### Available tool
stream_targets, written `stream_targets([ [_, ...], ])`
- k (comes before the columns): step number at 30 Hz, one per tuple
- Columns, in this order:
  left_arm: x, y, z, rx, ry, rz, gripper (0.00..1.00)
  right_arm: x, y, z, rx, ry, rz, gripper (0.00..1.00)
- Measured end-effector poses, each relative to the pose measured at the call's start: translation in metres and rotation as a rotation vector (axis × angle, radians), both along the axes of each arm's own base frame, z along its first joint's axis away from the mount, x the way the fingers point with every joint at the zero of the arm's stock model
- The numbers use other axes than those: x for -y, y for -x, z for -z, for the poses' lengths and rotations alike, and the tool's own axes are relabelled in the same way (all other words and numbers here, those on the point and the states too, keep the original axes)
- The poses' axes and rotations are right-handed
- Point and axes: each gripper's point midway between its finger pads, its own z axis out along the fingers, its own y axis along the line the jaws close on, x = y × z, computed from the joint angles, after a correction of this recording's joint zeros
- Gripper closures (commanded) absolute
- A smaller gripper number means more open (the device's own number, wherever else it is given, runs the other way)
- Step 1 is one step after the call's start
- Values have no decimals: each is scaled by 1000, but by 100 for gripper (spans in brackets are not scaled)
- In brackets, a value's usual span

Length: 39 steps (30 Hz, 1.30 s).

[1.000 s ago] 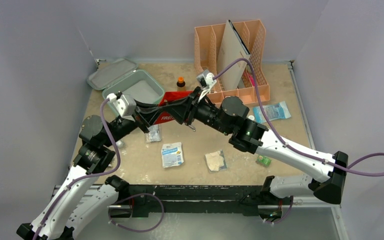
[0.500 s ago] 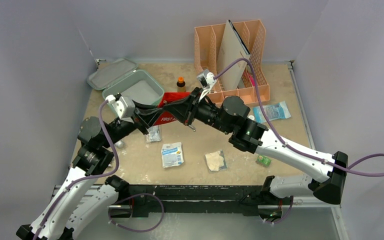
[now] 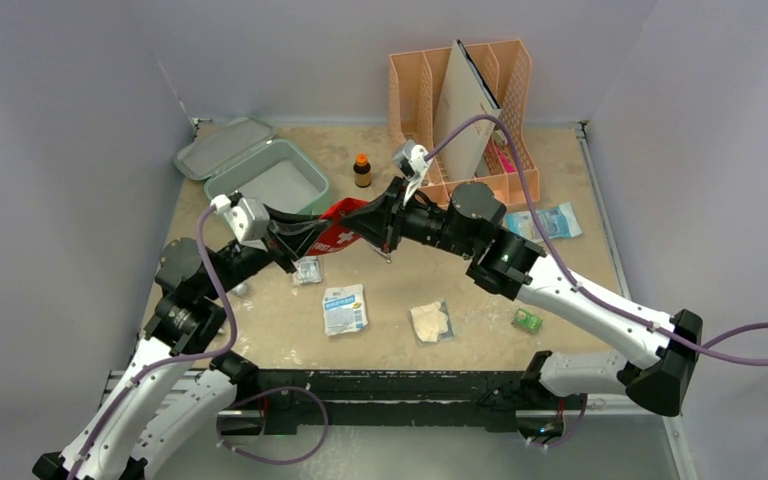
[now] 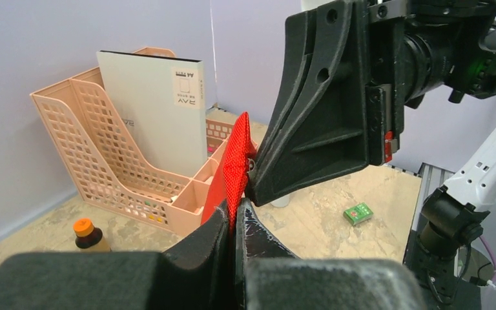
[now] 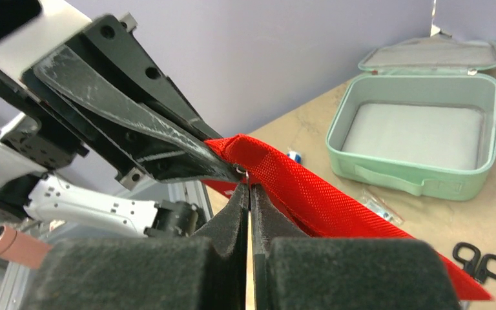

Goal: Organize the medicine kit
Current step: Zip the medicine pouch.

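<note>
**Two arms stretched a red pouch beside the open medicine kit**

Both arms held the red pouch (image 3: 345, 228) clear of the worktop (image 3: 480, 290), drawn out between them. The left end effector (image 3: 305, 240) was clamped on one end of the fabric. The right end effector (image 3: 370, 220) was pinched fully together on the other end, seemingly at a small metal zip pull, though the wrist view left that unclear.

The medicine kit (image 3: 278, 180) sat open and apparently empty at the far left of the worktop, its lid lying flat behind it. It lay beyond and just left of the left end effector, with its long axis running from near left to far right. The pouch's length ran across the near right end of the case. The left arm was plainly the nearer of the two, so any carry toward the case would likely be a short one on its side.

A second earlier the right end effector's jaws had stood partly apart and the pouch sat slightly higher, its top edge just reaching the orange-capped bottle (image 3: 362, 170). By this moment the jaws had shut, the right wrist had turned slightly, the pouch hung tauter, and the bottle stood in full view.
</note>
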Motion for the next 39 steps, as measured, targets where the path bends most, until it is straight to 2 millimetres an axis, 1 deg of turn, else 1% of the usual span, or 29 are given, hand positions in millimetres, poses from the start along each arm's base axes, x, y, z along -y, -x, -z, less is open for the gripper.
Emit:
stream_targets([
  [3,1,0,3,-6,-4,6,100,4,0,9,11,49,-41,100],
  [5,3,-1,6,-15,-10,10,100,7,0,12,25,79,-62,100],
  [7,3,-3,8,-21,-13,11,95,8,-1,12,40,95,-73,100],
  [10,4,-4,10,-33,-16,10,81,11,-3,15,57,121,-77,100],
  [13,3,-3,11,-56,-2,8,71,15,-9,22,60,149,-61,100],
  [16,3,0,14,-107,16,16,66,18,-12,25,63,165,-53,100],
  [19,3,0,17,-203,29,10,61,19,-13,26,67,170,-52,100],
  [24,0,-15,9,-387,57,-69,59,17,-13,29,69,174,-63,100],
  [29,3,-33,-1,-544,77,-130,52,10,-15,40,50,193,-81,100],
  [32,9,-41,7,-622,74,-133,52,7,-17,44,44,199,-88,100],
  [36,12,-43,24,-705,61,-145,52,6,-18,44,47,193,-87,100],
  [39,10,-44,25,-714,61,-156,51,5,-18,39,55,177,-86,100],
])
